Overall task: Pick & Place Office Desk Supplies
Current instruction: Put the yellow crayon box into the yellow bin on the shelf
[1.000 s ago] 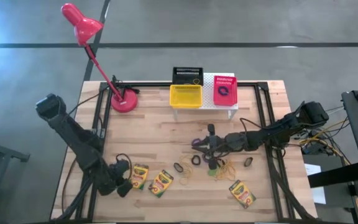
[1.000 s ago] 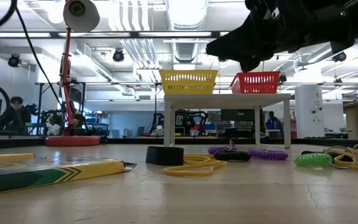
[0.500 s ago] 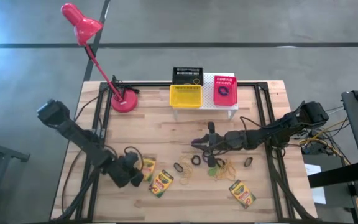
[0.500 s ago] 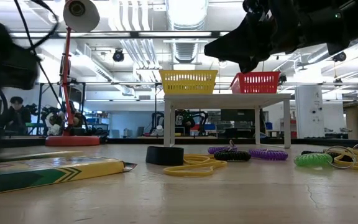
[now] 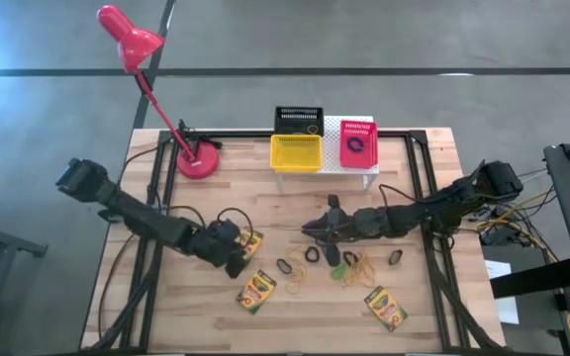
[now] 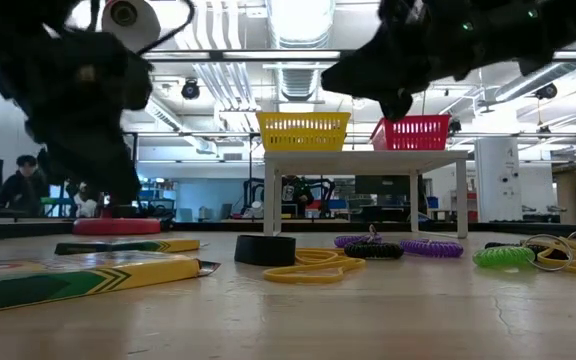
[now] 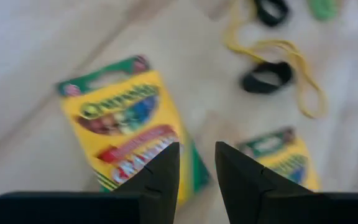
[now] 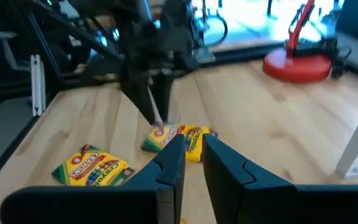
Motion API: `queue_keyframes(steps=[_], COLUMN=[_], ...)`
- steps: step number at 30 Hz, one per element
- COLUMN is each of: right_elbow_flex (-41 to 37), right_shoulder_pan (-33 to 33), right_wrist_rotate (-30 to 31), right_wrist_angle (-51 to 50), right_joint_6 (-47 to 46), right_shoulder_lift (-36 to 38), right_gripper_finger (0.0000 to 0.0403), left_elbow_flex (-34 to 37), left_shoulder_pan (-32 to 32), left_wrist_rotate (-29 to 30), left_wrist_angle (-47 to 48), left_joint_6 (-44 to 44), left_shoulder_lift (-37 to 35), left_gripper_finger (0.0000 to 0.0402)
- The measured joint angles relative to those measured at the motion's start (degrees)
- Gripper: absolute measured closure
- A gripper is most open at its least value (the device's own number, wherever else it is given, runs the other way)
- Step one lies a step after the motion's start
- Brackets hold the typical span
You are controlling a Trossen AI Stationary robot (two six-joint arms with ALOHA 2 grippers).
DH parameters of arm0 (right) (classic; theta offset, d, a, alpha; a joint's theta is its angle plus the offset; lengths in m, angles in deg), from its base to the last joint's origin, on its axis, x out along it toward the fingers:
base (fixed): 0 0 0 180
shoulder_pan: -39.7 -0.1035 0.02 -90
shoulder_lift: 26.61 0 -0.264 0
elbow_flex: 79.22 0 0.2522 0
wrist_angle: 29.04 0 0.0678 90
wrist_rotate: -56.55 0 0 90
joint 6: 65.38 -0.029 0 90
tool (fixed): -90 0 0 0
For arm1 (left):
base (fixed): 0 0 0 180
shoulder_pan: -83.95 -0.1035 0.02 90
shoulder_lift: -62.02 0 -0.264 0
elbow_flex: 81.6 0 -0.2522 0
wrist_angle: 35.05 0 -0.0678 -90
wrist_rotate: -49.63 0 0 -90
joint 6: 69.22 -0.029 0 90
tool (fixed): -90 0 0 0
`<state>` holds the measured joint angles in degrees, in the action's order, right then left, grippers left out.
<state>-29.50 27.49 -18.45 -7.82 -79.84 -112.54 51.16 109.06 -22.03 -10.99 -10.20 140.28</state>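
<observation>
Little had been sorted: only one ring lay in the pink-red basket [image 5: 357, 144] on the riser [image 5: 332, 129]. Well short of the riser, crayon boxes [image 5: 256, 291], rubber bands [image 5: 299, 280] and rings [image 5: 284, 266] lay loose. The left gripper [image 5: 236, 259] hung narrowly parted and empty over one crayon box [image 7: 126, 134]; the right gripper [image 5: 317, 229], fingers slightly parted, held nothing visible.

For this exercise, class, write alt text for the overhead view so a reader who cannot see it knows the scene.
Seen from above, a wooden table holds the left claw over one crayon box, while the right claw hangs above scattered rings and rubber bands. Two more crayon boxes lie near the front edge; a red lamp and small baskets stand at the back.
</observation>
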Motion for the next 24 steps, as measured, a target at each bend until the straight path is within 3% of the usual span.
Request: queue_keyframes(steps=[6,13,20,24], right_elbow_flex=[10.9,31.5,54.3,63.9], right_shoulder_pan=[3.2,9.0,11.6,13.2], right_wrist_rotate=[-7.3,-22.8,-24.1,-24.0], right_wrist_angle=[-8.8,-22.1,-45.6,-55.4], right_joint_6=[-5.4,-7.7,-4.6,-3.4], right_shoulder_lift=[-9.4,-25.3,-38.8,-45.0], right_gripper_finger=[0.0309,0.0257,0.0219,0.0213], left_elbow_flex=[-0.3,0.2,1.9,5.3], left_shoulder_pan=[7.2,15.7,17.6,17.9], left_wrist_rotate=[-2.2,4.7,7.7,8.3], left_wrist_angle=[2.9,5.8,5.1,-0.8], left_joint_6=[-4.2,-0.8,0.0,-0.1], left_shoulder_lift=[-0.8,-0.7,-0.5,-0.5], left_gripper_finger=[0.0294,0.0294,0.0294,0.0294])
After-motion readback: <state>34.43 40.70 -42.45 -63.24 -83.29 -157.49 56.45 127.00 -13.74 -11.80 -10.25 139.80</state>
